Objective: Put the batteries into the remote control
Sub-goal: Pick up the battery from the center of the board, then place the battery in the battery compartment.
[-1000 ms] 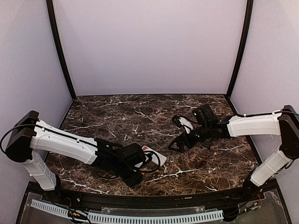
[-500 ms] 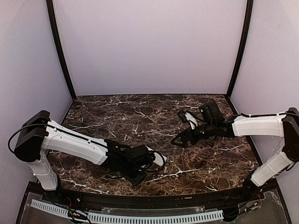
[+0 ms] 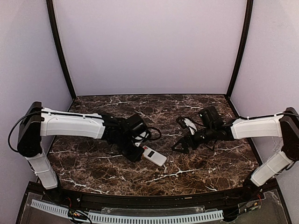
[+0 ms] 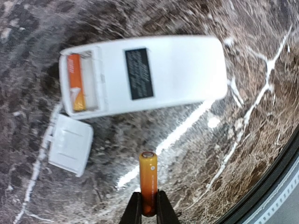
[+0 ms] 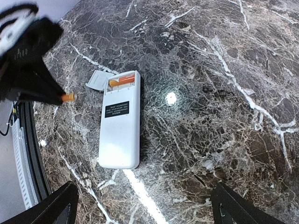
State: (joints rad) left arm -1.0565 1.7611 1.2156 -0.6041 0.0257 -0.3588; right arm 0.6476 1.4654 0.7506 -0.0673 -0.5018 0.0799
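The left arm (image 3: 70,125) reaches low across the counter (image 4: 233,140) from the left, wrist bent down, and the left gripper (image 4: 148,201) is clamped on one end of a battery (image 4: 148,177), which sticks out past the fingertips toward the remote (image 4: 177,70) without touching it. The remote lies back up and flat near the front middle of the counter, its long axis diagonal and its open end toward the left gripper. Its compartment (image 4: 91,79) holds a second battery (image 4: 76,86) crosswise along the outer side, roughly parallel to the held one. The loose cover (image 4: 70,145) lies just beside that end. Farther right, the right arm (image 3: 254,127) stretches in level, with the right gripper (image 5: 144,186) spread wide above the counter, holding nothing.
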